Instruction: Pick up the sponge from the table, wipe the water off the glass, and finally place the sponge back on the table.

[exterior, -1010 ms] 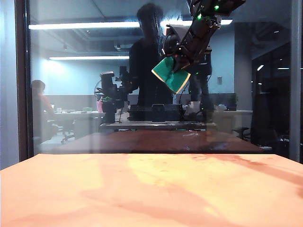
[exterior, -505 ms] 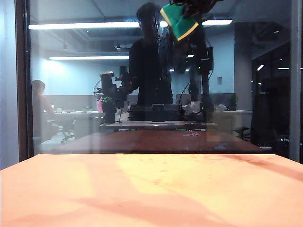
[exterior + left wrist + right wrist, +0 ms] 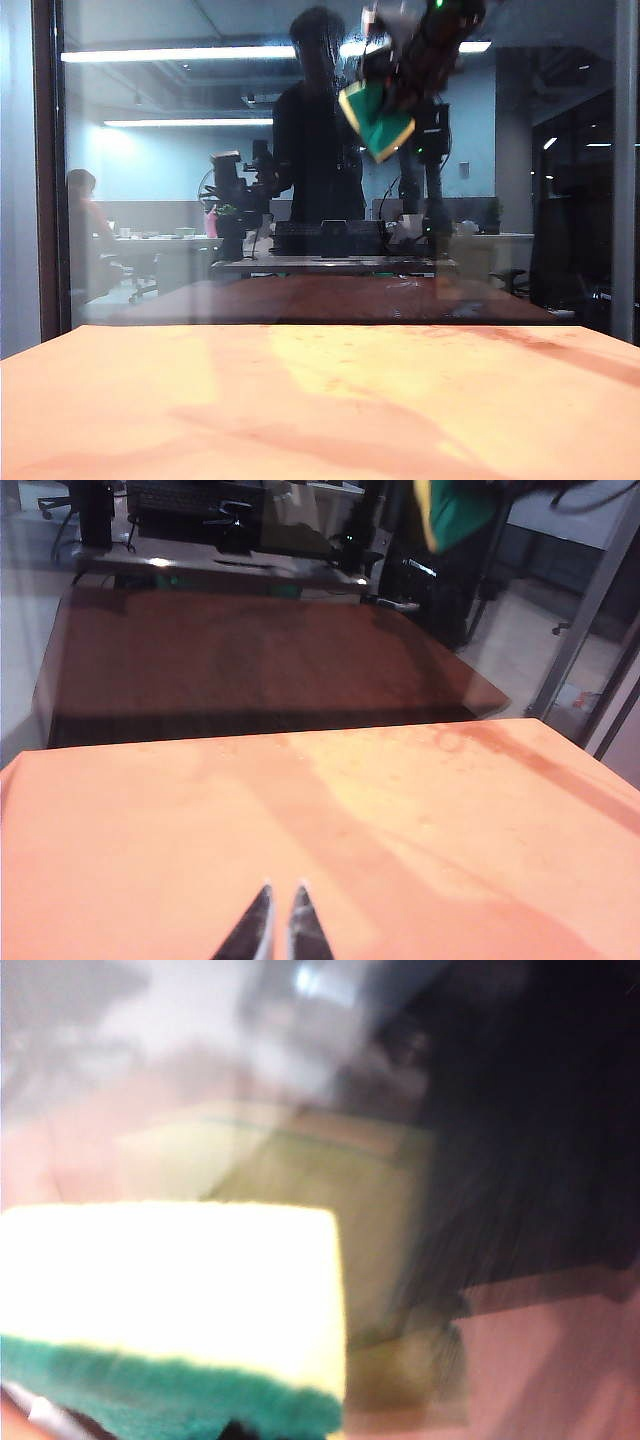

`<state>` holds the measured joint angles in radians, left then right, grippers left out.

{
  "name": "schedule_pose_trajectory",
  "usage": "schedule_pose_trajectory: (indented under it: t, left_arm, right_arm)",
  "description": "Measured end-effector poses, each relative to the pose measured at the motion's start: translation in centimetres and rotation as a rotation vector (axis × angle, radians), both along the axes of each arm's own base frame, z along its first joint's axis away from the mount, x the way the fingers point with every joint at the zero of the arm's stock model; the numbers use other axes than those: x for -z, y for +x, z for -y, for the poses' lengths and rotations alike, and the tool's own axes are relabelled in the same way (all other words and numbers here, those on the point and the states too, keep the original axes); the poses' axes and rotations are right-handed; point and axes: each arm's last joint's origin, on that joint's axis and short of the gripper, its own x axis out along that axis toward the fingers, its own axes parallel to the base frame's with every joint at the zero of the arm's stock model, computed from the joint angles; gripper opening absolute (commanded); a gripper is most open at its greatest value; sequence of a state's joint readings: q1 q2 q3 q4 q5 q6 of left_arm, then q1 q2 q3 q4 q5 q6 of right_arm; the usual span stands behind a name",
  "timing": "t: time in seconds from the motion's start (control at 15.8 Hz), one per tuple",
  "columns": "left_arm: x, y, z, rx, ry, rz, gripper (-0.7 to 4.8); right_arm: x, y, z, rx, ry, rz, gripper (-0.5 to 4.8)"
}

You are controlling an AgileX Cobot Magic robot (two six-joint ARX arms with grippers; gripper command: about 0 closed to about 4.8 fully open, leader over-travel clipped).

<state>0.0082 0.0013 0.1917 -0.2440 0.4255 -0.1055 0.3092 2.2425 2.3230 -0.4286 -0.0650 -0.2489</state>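
Observation:
High against the glass (image 3: 160,250), my right gripper (image 3: 397,92) is shut on the sponge (image 3: 378,122), which is tilted with its green layer facing the exterior camera. The right wrist view fills with the sponge's pale yellow foam (image 3: 170,1280) pressed close to the pane, beside its dim mirrored image. The sponge (image 3: 455,510) also shows in the left wrist view, above the table's far right. I cannot make out the water on the pane. My left gripper (image 3: 280,895) hovers shut and empty over the orange-tan table (image 3: 320,400).
A dark frame post (image 3: 45,170) bounds the glass on the left and a grey post (image 3: 625,170) on the right. The pane mirrors a dark tabletop (image 3: 330,300), a standing person and office desks.
My right gripper swept the sponge up the glass to the top of the view, then brought it partway back down. The left gripper shows no change.

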Motion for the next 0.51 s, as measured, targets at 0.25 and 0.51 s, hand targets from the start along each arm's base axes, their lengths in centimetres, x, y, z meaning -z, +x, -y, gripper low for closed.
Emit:
schedule_pose_trajectory:
  t: [0.25, 0.51]
  left_arm:
    - [0.0, 0.0, 0.0, 0.000, 0.000, 0.000, 0.25]
    - [0.0, 0.0, 0.0, 0.000, 0.000, 0.000, 0.25]
  right_arm:
    - [3.3, 1.0, -0.3, -0.001, -0.036, -0.112, -0.09]
    - [3.4, 0.6, -1.6, -0.016, -0.045, -0.109, -0.09]
